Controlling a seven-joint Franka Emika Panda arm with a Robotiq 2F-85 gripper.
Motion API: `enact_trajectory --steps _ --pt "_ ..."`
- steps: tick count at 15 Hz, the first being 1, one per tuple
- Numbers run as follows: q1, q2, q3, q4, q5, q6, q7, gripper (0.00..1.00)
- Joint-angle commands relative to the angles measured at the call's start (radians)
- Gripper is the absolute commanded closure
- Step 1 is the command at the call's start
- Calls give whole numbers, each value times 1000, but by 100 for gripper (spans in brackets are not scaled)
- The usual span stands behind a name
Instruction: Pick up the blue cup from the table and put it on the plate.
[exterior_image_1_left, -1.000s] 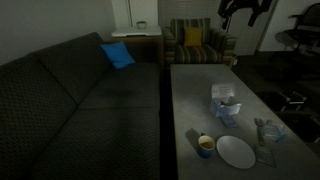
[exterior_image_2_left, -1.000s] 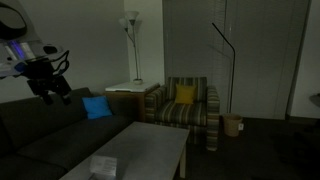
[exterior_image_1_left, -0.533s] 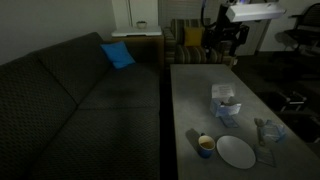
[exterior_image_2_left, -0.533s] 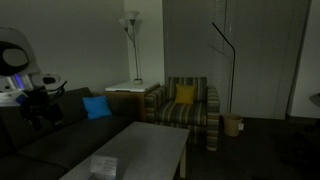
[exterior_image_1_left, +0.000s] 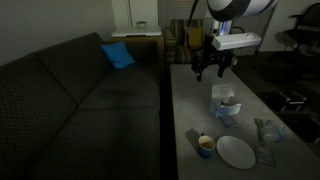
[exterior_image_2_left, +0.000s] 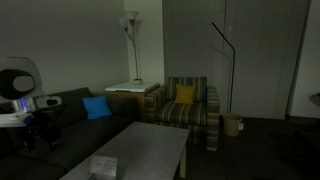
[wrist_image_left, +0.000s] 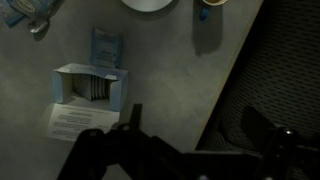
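Observation:
The blue cup (exterior_image_1_left: 205, 146) stands near the front of the grey table (exterior_image_1_left: 195, 110), just left of the white plate (exterior_image_1_left: 237, 152). In the wrist view the cup (wrist_image_left: 212, 3) and the plate (wrist_image_left: 150, 4) are cut off by the top edge. My gripper (exterior_image_1_left: 210, 72) hangs above the far end of the table, well away from the cup. Its two dark fingers are spread apart and hold nothing in the wrist view (wrist_image_left: 197, 125). In an exterior view the arm (exterior_image_2_left: 25, 108) shows dimly at the left edge.
An open white box (exterior_image_1_left: 225, 104) with a blue packet beside it sits mid-table (wrist_image_left: 90, 85). A crumpled bluish item (exterior_image_1_left: 268, 130) lies near the right edge. A dark sofa (exterior_image_1_left: 70, 100) runs along the table's left side. A striped armchair (exterior_image_2_left: 185, 110) stands beyond the far end.
The arm has come down from high at the back right toward the far end of the table. The cup, plate and box have not moved.

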Motion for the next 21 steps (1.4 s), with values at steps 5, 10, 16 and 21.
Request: enact_trajectory --steps 5,10,16,21 --pt "2 16 -5 13 22 49 -10 0" --pt "-24 96 22 89 41 55 -78 0" --pt "-22 206 36 216 41 18 -145 0" --pt "-1 308 49 349 40 -98 -182 0"
